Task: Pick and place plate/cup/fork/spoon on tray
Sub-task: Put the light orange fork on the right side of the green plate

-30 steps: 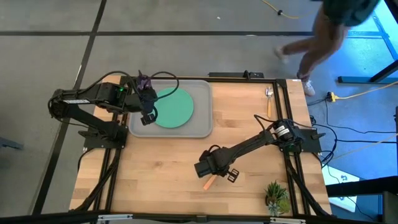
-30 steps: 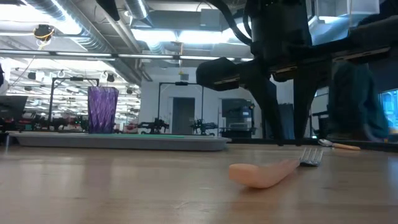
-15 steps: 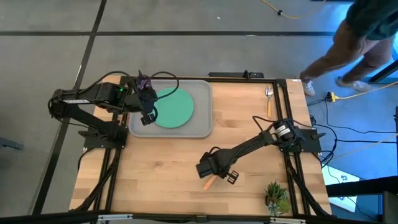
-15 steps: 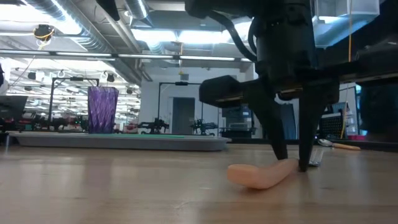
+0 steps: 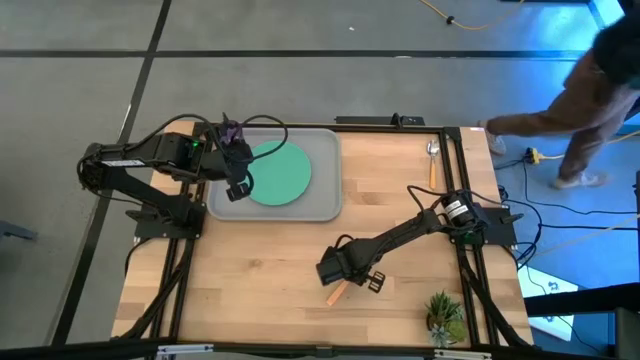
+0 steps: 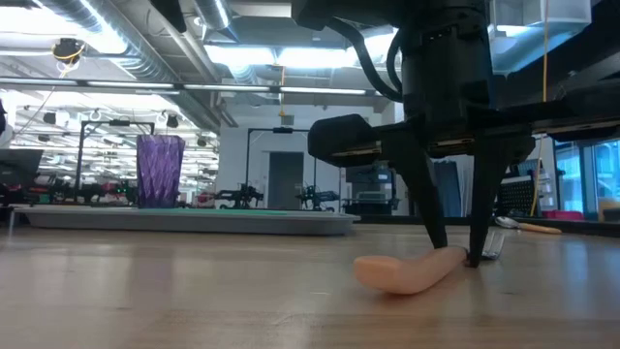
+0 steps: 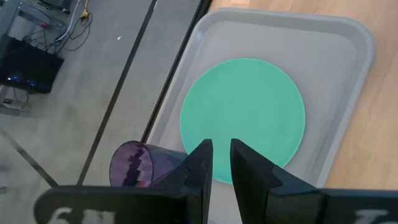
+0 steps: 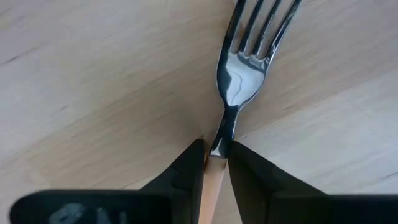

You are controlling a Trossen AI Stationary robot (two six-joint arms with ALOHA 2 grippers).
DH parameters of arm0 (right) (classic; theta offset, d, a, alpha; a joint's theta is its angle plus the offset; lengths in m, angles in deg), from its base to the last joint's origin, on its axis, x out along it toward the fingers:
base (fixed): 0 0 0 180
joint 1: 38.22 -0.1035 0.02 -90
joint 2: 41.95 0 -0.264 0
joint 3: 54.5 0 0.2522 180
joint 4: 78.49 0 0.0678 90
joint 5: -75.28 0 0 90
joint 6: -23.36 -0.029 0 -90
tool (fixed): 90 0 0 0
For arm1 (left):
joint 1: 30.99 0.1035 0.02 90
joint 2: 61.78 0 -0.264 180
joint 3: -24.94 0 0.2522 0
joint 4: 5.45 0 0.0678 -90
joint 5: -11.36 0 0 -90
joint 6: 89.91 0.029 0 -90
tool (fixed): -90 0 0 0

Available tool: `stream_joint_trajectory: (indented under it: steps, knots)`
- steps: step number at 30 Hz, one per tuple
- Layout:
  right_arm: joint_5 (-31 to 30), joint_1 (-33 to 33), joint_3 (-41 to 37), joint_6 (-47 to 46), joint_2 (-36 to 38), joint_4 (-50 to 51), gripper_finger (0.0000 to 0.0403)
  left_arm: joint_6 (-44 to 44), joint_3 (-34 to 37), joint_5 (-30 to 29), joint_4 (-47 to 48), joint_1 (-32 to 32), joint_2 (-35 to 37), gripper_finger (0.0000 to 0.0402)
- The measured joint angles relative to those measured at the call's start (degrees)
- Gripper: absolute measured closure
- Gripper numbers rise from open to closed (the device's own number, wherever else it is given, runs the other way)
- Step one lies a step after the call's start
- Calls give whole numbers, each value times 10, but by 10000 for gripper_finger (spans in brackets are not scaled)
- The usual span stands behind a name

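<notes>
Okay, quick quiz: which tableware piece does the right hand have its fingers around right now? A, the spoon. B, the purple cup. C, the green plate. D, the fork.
D: the right wrist view shows the right hand straddling the fork where its orange handle meets the metal neck, the fork still lying on the wooden table.

Right tool (image 8: 216, 155) low at the table, fingers narrowly apart; left tool (image 7: 221, 163) raised.
</notes>
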Motion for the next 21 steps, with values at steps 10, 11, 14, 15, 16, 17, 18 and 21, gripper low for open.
stream_joint_trajectory:
  steps: [10, 11, 14, 15, 16, 17, 18, 21]
  knots:
    - [-1, 0, -1, 10, -1, 2, 324, 0, 0, 0, 0, 0, 0, 351]
    - [-1, 0, -1, 16, -1, 2, 324, 0, 0, 0, 0, 0, 0, 351]
    - [-2, 0, -1, 51, -1, 3, 324, 0, 0, 0, 0, 0, 0, 351]
    - [-2, 0, -1, 64, -1, 3, 324, 0, 0, 0, 0, 0, 0, 351]
    - [-2, 0, -1, 75, -1, 3, 324, 0, 0, 0, 0, 0, 0, 351]
    - [-2, 0, -1, 77, -1, 3, 324, 0, 0, 0, 0, 0, 0, 351]
    - [-2, 0, -2, 78, -1, 3, 324, 0, 0, 0, 0, 0, 0, 351]
    - [-2, 0, -2, 77, -1, 2, 324, 0, 0, 0, 0, 0, 0, 351]
